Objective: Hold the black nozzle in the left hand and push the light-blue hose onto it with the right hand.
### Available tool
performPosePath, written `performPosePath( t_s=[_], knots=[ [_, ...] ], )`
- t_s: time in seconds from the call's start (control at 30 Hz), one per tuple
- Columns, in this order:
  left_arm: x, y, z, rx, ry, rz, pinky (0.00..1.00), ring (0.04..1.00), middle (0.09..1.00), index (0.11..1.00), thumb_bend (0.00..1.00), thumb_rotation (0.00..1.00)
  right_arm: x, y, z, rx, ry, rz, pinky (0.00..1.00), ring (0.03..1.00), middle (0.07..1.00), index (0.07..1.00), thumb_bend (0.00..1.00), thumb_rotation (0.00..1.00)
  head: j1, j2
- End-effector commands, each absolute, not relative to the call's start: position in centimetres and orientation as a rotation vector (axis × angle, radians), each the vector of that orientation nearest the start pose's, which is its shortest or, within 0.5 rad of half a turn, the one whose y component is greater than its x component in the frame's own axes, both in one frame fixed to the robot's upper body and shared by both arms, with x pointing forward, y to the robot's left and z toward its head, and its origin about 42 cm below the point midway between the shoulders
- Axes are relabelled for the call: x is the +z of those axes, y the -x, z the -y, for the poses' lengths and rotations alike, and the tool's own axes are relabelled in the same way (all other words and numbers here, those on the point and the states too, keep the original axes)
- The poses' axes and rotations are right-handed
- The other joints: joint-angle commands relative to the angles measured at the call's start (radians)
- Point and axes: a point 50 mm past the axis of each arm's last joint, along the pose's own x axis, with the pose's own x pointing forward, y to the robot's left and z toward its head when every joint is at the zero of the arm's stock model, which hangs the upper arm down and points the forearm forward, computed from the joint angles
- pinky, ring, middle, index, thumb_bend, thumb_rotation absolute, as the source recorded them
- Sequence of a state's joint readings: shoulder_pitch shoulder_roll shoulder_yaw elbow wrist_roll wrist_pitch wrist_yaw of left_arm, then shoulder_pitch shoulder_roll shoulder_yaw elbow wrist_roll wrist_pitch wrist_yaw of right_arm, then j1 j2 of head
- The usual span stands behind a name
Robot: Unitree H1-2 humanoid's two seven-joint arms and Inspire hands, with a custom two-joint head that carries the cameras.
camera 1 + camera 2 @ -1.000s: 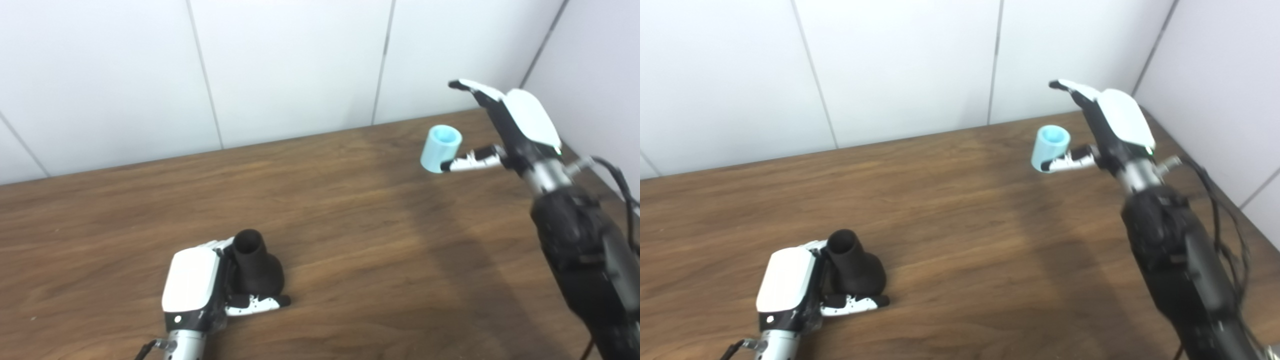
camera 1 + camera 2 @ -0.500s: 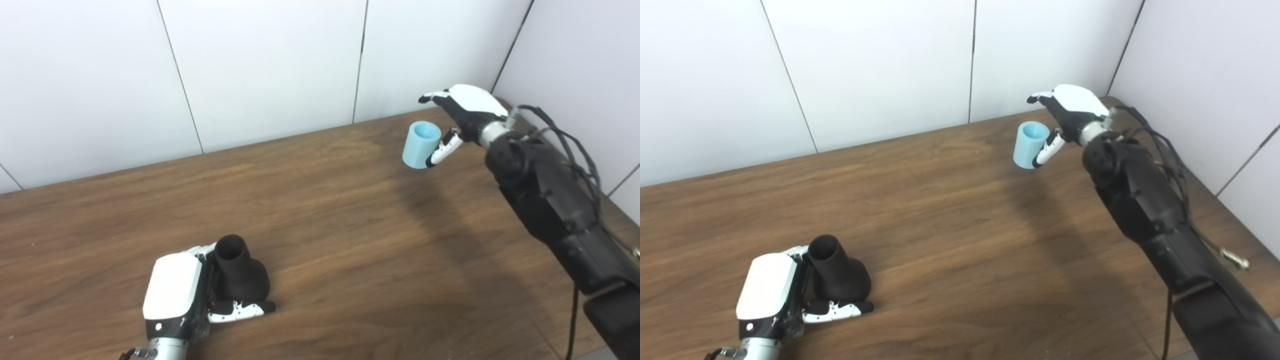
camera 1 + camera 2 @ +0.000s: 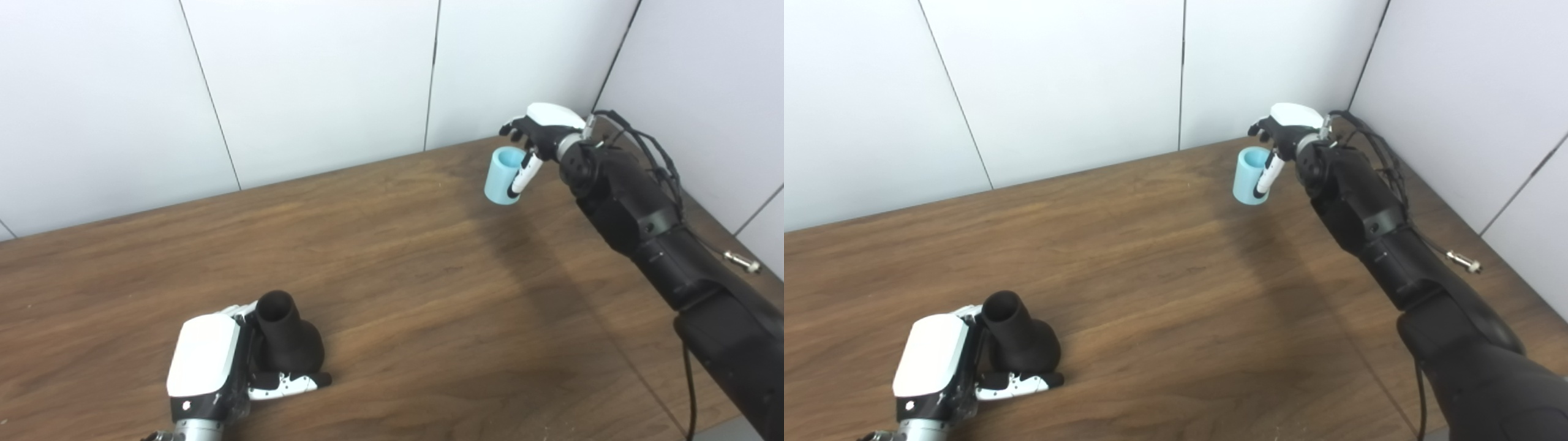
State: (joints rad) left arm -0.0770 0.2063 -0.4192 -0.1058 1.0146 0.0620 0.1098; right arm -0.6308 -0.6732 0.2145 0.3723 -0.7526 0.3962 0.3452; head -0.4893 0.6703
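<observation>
At the lower left of the frame the black nozzle (image 3: 288, 340), matte with a flared base and narrower neck, stands on the wood-grain counter (image 3: 398, 294), open mouth tilted up and slightly left, with the left hand (image 3: 211, 367) and its fingers (image 3: 288, 384) wrapped round its base. At the upper right the light-blue hose (image 3: 503, 175), a short smooth hollow cylinder, stands nearly upright with nothing visible inside, the right hand (image 3: 542, 125) still open above its rim

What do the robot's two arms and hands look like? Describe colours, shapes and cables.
Both hands, left hand and right hand, have glossy white back shells over black frames, with white thumbs speckled black. The right arm is bulky matte black, with loose black cables near the wrist.
</observation>
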Motion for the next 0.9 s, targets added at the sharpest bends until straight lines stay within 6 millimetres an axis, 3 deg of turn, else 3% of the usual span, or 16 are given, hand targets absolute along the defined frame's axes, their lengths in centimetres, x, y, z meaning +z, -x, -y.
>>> performPosePath(
  t_s=[0.0,0.37,0.47,0.57,0.7,0.73,0.77,0.87],
  knots=[
    [11.1,-27.1,-16.7,-0.273,-1.2,0.27,0.52,0.57,0.453,0.513,0.52,0.0,29.6,-46.9,40.5,-0.137,1.415,-0.252,0.61,0.767,0.817,0.805,0.9,0.04,0.0,0.002],
    [11.1,-27.1,-16.5,-0.27,-1.198,0.275,0.51,0.559,0.437,0.518,0.52,0.0,29.0,-46.8,41.4,-0.103,1.452,-0.242,0.6,0.707,0.743,0.741,0.88,0.04,0.008,0.011],
    [11.2,-27.1,-16.4,-0.267,-1.2,0.279,0.5,0.56,0.443,0.517,0.52,0.0,28.9,-46.7,41.8,-0.099,1.446,-0.25,0.67,0.762,0.782,0.702,0.87,0.05,0.01,0.014],
    [11.2,-27.1,-16.4,-0.267,-1.204,0.281,0.51,0.566,0.448,0.517,0.52,0.0,28.7,-46.5,42.0,-0.096,1.432,-0.245,0.59,0.654,0.7,0.682,0.86,0.04,0.01,0.014],
    [11.2,-27.1,-16.4,-0.27,-1.204,0.283,0.5,0.551,0.447,0.515,0.52,0.0,28.7,-46.4,42.2,-0.098,1.423,-0.228,0.54,0.578,0.63,0.63,0.83,0.01,0.017,0.021],
    [11.2,-27.0,-16.4,-0.271,-1.204,0.281,0.5,0.551,0.447,0.514,0.52,0.0,28.7,-46.4,42.2,-0.107,1.42,-0.227,0.53,0.562,0.613,0.563,0.68,0.07,0.017,0.021],
    [11.3,-27.0,-16.3,-0.273,-1.203,0.28,0.5,0.552,0.448,0.514,0.52,0.0,28.7,-46.4,42.1,-0.119,1.419,-0.224,0.51,0.539,0.549,0.522,0.59,0.04,0.017,0.021],
    [11.4,-27.0,-16.3,-0.274,-1.202,0.288,0.5,0.549,0.452,0.511,0.52,0.0,28.8,-46.5,41.9,-0.146,1.423,-0.206,0.5,0.482,0.499,0.489,0.53,0.0,0.021,0.028]
  ],
)
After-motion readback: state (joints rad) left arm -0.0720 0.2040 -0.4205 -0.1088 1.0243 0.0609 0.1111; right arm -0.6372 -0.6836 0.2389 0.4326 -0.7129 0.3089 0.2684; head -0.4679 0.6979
